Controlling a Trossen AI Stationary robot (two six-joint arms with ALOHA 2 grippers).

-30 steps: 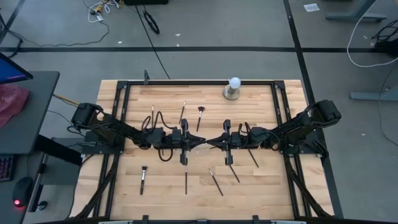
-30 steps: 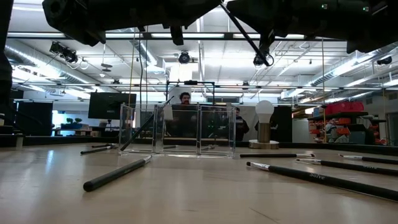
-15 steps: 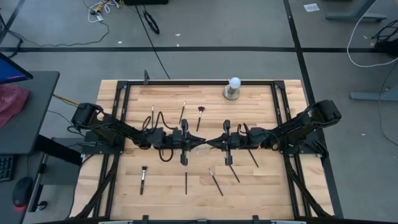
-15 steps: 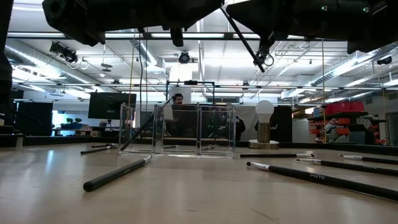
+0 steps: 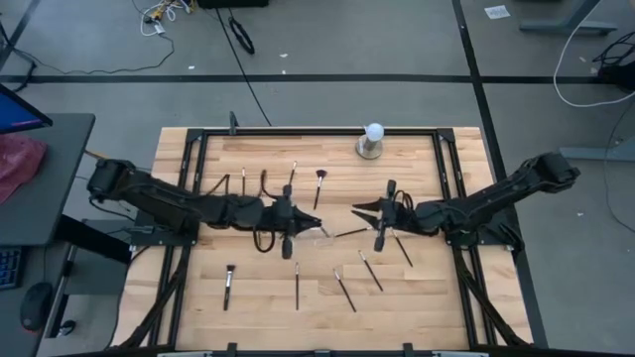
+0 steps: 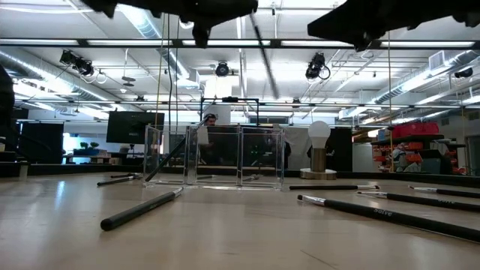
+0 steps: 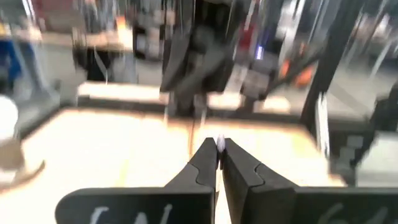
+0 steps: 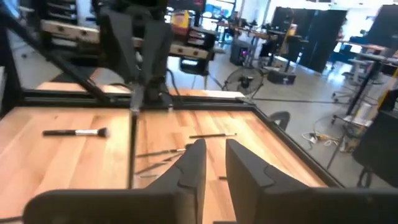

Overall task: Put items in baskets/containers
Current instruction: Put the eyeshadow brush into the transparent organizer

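My left gripper (image 5: pixel 318 227) is over the middle of the table, shut on a thin dark makeup brush (image 5: pixel 347 231) that reaches toward the right arm. In the low view that brush (image 6: pixel 264 56) hangs slanted, high above the wood. My right gripper (image 5: pixel 355 209) hovers just right of it, open and touching nothing; its wrist view shows the gap (image 8: pixel 215 152). The clear plastic tray (image 6: pixel 214 155) stands at the middle of the table, with a brush (image 6: pixel 174 154) leaning in it. Several more brushes lie flat, among them one (image 5: pixel 228 286) and another (image 5: pixel 369 270). My left gripper pinches the brush by one end (image 7: pixel 219 142) between its two shut fingers. The fingers come level from the table's left and lie across the brush. It sticks out past the fingertips toward the right, tipped downward, lifted clear of the table.
A white ball on a round metal base (image 5: pixel 372 140) stands at the far edge. Loose brushes lie near the front (image 5: pixel 297 286), (image 5: pixel 344 289) and further back (image 5: pixel 319 185). A dark frame (image 5: pixel 298 132) runs round the table. People are visible in the room beyond.
The two grippers met at the table's middle a second ago. My right gripper has since drawn back toward the right edge, away from the brush. The brush stays with my left gripper and has swung to a new slant, blurred in the low view.
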